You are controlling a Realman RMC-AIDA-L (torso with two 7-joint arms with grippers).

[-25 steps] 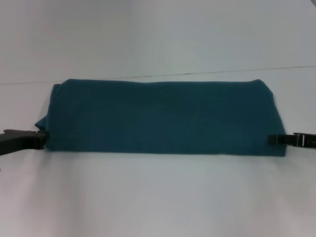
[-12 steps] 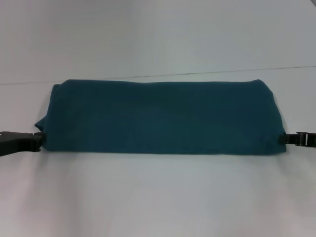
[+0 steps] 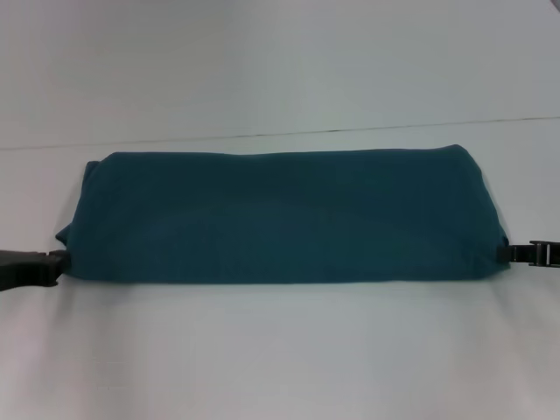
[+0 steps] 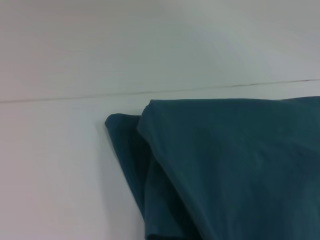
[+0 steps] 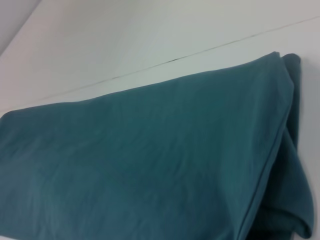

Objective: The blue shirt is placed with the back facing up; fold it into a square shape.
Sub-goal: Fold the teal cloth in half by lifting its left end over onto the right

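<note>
- Worktop (image 3: pixel 280 359), pale and plain, fills the near part of the head view and runs on past the garment to a thin dark seam line across it farther back
- Left gripper (image 3: pixel 54 264) lies low at the left end of the folded cloth, its tip touching the near left corner; its fingers are shut, seemingly clenched on fabric
- Right gripper (image 3: pixel 516 254) sits at the opposite end, its tip meeting the near right corner; its fingers are shut too
- The blue shirt (image 3: pixel 280 219) lies between the 2 grippers as a long folded band stretched across the worktop, plain side up, near edge straight, far edge just short of the seam line
- In the left wrist view the blue shirt (image 4: pixel 230 170) shows layered folds at its end; the right wrist view shows the blue shirt (image 5: pixel 150 160) with a doubled edge at its end
</note>
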